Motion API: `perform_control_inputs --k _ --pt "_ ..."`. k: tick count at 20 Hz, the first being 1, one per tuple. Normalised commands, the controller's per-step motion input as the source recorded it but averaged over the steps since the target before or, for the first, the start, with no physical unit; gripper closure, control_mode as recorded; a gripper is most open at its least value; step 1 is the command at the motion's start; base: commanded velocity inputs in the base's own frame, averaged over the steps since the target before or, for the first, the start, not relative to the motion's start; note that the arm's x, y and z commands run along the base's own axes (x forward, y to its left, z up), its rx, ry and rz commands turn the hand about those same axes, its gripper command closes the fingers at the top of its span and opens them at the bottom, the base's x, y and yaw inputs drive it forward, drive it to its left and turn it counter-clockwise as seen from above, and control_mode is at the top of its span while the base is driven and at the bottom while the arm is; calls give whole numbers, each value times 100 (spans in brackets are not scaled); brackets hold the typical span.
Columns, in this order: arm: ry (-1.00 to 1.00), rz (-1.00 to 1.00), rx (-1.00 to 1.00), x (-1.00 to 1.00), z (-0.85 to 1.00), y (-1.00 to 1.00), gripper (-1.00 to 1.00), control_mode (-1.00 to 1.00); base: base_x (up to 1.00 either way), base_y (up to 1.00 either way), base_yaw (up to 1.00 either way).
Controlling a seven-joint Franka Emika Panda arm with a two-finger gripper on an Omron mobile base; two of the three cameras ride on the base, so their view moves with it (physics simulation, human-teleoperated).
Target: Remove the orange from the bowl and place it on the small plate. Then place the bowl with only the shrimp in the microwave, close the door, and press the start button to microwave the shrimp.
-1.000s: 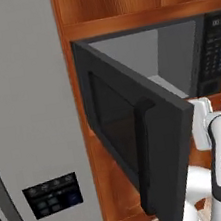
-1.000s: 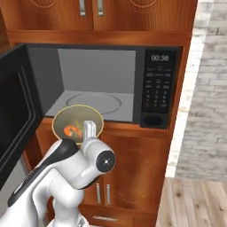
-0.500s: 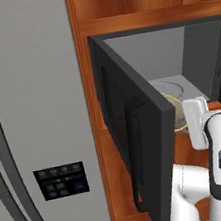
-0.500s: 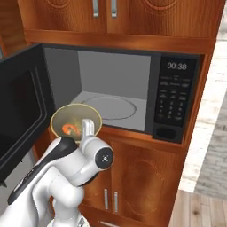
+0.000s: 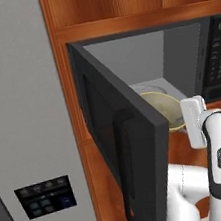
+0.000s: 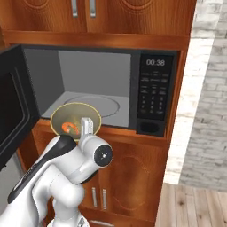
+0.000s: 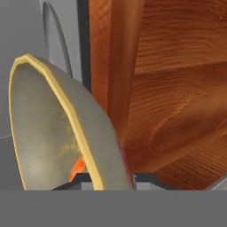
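At the far left of the left base view the fridge panel point(image 5: 23, 121) takes less of the picture than a second ago, so my base has driven and both cameras swung toward the microwave point(image 6: 111, 84); the things themselves did not move; this puts the open cavity squarely ahead of me, which I judge means the carry is nearly done and insertion comes next; door point(image 5: 125, 145) stands wide open on the left, edge toward me; next over, the bowl point(image 6: 75, 120) sits in my gripper point(image 6: 87, 127), jaws closed on its near rim, held just in front of the cavity mouth, not yet inside; shrimp point(image 6: 71, 128) shows as an orange curl in the bottom; no orange fruit visible in it, so that step looks finished; bowl is round, no real long axis; mouth is tipped toward me in the base views; it looks tilted in the hand view too; turntable point(image 6: 99, 105) lies just behind the bowl; keypad point(image 6: 153, 91) at right, untouched.
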Motion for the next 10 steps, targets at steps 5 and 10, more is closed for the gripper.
perform_control_inputs --k 5,10 --pt "0 0 0 0 0 0 100 100 15 -16 -15" --pt "0 0 0 0 0 0 100 100 -1 -10 -7"
